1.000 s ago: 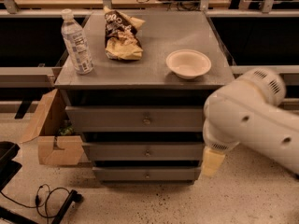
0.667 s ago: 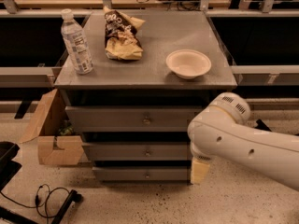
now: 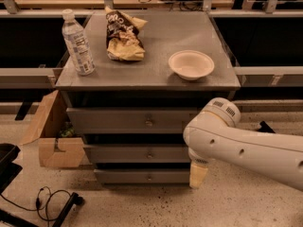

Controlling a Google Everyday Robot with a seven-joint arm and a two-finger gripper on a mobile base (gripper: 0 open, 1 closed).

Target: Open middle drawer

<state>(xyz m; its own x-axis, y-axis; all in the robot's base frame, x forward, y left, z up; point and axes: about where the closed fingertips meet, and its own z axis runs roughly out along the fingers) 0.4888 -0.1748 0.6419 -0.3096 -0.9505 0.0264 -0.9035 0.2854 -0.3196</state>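
Finds the claw point(image 3: 198, 175) low down, hanging under the elbow of the white arm point(image 3: 246, 148), level with the bottom drawer point(image 3: 142, 176) and just at its right end. Cannot tell how far open; seems to carry nothing, and touches no knob. Up and to the left of the claw, close by: the middle drawer point(image 3: 137, 153), shut, its grey front partly covered at the right end by the arm, its small round knob point(image 3: 149, 154) in plain sight well to the left of the claw and a little higher. Higher again, the top drawer point(image 3: 123, 121), also shut. Far above the claw, on the tabletop point(image 3: 161, 32): a pale bowl point(image 3: 191, 64) almost straight overhead, a chip bag point(image 3: 124, 37) up and to the left, a water bottle point(image 3: 78, 44) farther left, upright near the edge. Left of the claw, beyond the drawers, an open cardboard box point(image 3: 52, 136); lower left, a black cable point(image 3: 47, 200) on the floor point(image 3: 142, 207). Judging from here, reach for the knob not yet made. Biggest risk: closing on the wrong knob, since all three sit in one column and the bottom one lies nearest in height to the claw. Next: a glancing approach from the right, slipping off so small a knob. Also possible: a hard or skewed pull, jolting the whole stack enough to tip the upright bottle, or the elbow bumping the drawer fronts.
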